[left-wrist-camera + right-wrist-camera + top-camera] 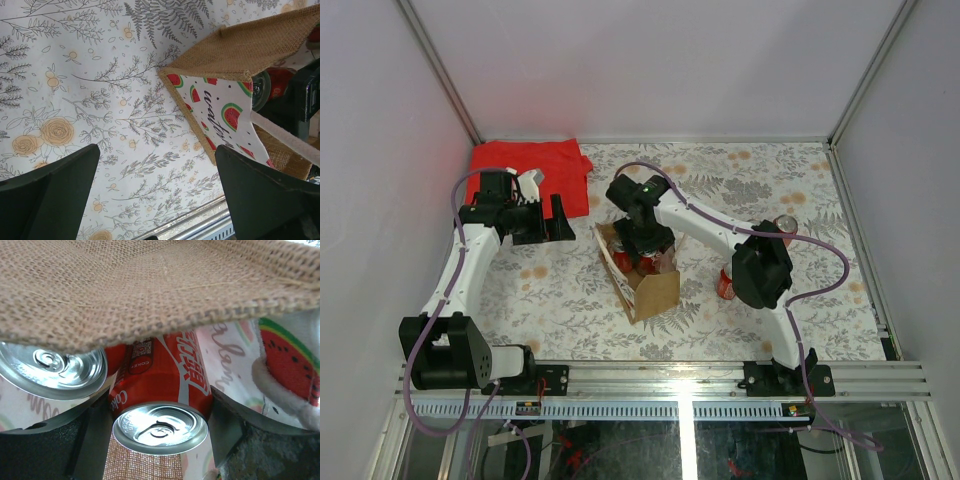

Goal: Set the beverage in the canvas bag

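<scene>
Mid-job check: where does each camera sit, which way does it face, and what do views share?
Top external: above and behind the bases, looking down on the table; both arms show.
Left wrist: looks down past the open left fingers at table and canvas bag.
Right wrist: inside the bag mouth, the right fingers holding a cola can.
Shared: the bag shows in all three.

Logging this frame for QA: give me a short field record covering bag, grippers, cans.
canvas bag: on the table, mouth open, watermelon-print lining
right gripper: shut on Coke can, inside the bag
second can: in the bag, beside the held one
left gripper: open, empty, beside the bag
far loose can: on the table, right of the bag
near loose can: partly hidden by the right arm
red cloth: far left
</scene>
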Tool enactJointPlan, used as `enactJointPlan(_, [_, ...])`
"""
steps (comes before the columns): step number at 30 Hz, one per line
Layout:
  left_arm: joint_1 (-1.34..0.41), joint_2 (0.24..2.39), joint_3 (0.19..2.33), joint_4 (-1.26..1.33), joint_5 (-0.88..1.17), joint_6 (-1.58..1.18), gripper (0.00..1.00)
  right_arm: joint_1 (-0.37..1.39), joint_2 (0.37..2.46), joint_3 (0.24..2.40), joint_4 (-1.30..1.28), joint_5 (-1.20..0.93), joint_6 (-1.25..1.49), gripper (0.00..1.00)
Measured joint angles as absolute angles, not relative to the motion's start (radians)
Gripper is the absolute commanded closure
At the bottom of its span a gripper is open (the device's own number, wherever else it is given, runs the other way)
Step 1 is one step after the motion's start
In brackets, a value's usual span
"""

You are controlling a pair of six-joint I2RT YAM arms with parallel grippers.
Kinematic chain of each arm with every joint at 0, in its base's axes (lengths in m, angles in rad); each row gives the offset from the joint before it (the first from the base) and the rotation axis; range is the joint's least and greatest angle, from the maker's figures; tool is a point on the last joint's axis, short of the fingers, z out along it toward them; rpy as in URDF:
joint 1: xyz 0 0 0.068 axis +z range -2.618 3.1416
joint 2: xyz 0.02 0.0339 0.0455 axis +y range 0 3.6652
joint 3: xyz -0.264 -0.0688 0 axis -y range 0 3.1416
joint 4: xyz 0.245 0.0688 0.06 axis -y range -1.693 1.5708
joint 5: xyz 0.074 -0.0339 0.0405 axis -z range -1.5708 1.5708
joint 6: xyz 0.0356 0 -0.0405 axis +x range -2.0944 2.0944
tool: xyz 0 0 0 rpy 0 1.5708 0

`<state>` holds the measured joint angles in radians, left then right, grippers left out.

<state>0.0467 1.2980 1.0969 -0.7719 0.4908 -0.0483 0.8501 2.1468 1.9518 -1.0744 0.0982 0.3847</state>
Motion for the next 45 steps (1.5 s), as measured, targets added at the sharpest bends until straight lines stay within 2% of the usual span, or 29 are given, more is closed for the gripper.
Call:
enactJointPlan(4, [0.047,1.298,1.097,-0.772,0.492,-0.048,0.0,0.85,2.147,1.948,-1.071,0.104,0.384,0.5])
enactJointPlan(20, [0.047,1.298,1.097,-0.772,0.502,-0.048,0.0,0.85,2.147,1.948,-1.071,0.115,0.384,0.29])
enactJointPlan(29, [0.047,1.298,1.096,-0.772,0.509,-0.048,0.0,0.85,2.147,1.948,-1.072,0.115,0.385,0.28])
enactJointPlan(32, [0.047,1.298,1.096,-0.772,0.509,-0.048,0.0,0.85,2.147,1.948,-1.072,0.115,0.385,0.24])
enactJointPlan(33, [0.047,1.298,1.096,-0.772,0.51,-0.048,0.0,0.85,2.147,1.949,-1.072,0.115,0.385,0.2])
enactJointPlan(35, [0.047,1.298,1.096,-0.772,0.51,-0.048,0.0,0.85,2.147,1.949,-1.073,0.117,0.385,0.18])
enactJointPlan(36, [0.047,1.298,1.096,-0.772,0.511,-0.048,0.0,0.85,2.147,1.95,-1.075,0.12,0.385,0.12])
enactJointPlan(37, [0.047,1.298,1.096,-0.772,0.511,-0.048,0.0,0.85,2.147,1.953,-1.078,0.12,0.385,0.01])
enactJointPlan(45, [0.047,1.298,1.095,-0.772,0.514,-0.048,0.0,0.85,2.147,1.961,-1.084,0.127,0.385,0.0])
